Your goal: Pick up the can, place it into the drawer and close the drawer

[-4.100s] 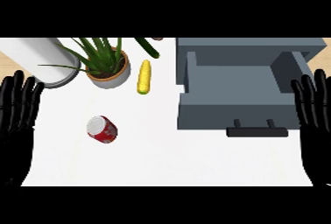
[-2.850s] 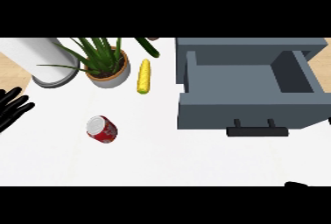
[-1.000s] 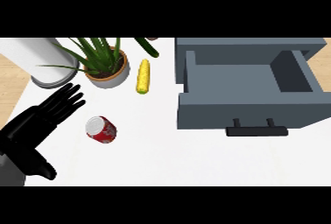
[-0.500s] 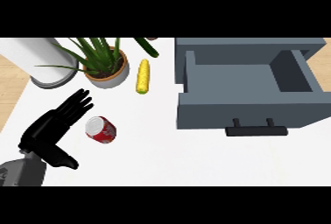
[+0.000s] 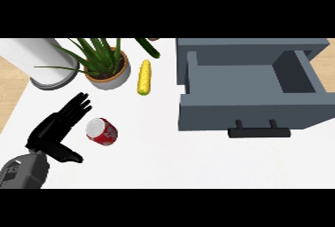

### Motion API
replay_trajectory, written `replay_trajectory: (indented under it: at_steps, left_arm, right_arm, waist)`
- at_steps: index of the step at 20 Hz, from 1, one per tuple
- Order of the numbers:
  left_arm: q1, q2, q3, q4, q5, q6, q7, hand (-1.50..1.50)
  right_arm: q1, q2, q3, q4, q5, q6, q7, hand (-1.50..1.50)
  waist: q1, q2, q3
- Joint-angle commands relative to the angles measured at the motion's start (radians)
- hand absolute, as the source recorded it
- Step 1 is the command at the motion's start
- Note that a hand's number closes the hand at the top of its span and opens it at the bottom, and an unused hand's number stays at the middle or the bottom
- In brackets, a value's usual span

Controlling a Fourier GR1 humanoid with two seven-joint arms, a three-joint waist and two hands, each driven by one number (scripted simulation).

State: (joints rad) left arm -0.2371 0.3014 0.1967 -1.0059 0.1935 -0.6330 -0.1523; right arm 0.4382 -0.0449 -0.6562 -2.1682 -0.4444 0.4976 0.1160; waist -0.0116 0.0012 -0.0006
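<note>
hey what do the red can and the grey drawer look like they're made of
The can is probably metal, with a pale silvery lid and red printed side. The drawer is flat matte grey, painted metal or plastic; can't tell which. Its handle is darker, matte too.

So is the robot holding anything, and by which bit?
Nothing is held. The left hand is open beside the can, not curled round it.

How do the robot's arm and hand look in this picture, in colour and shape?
Only the left side shows. The left hand is plain black, with slim fingers and a shorter thumb. The forearm behind it is grey and rounded. No cables or sleeve are visible.
</note>
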Motion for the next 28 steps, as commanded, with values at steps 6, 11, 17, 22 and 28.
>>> replay_trajectory:
  at_steps: [6, 11, 17, 22, 28]
  left_arm:
    - [-0.062, 0.019, -0.033, 0.328, -0.189, 0.006, -0.300, -1.50]
    - [-0.155, 0.000, -0.017, 0.530, -0.210, 0.026, -0.365, -1.50]
    - [-0.214, 0.036, -0.014, 0.628, -0.217, -0.036, -0.392, -1.50]
    - [-0.267, -0.019, -0.019, 0.744, -0.251, 0.025, -0.480, -1.50]
    - [-0.320, -0.041, 0.017, 0.770, -0.201, -0.009, -0.417, 1.50]
  right_arm:
    - [-0.036, -0.027, -0.029, -0.069, -0.082, -0.031, 0.127, -1.50]
    - [-0.031, -0.005, -0.046, -0.054, -0.038, 0.016, 0.085, -1.50]
    - [-0.029, 0.031, -0.071, -0.022, -0.038, 0.055, 0.047, -1.50]
    - [-0.038, -0.042, -0.096, -0.054, -0.128, 0.018, 0.157, -1.50]
    - [-0.014, 0.042, -0.078, -0.059, -0.066, 0.070, 0.104, -1.50]
  waist:
    - [-0.002, 0.001, -0.001]
    - [-0.004, 0.002, -0.001]
    - [-0.004, 0.001, 0.000]
    - [-0.016, 0.007, -0.002]
    - [-0.014, 0.005, -0.001]
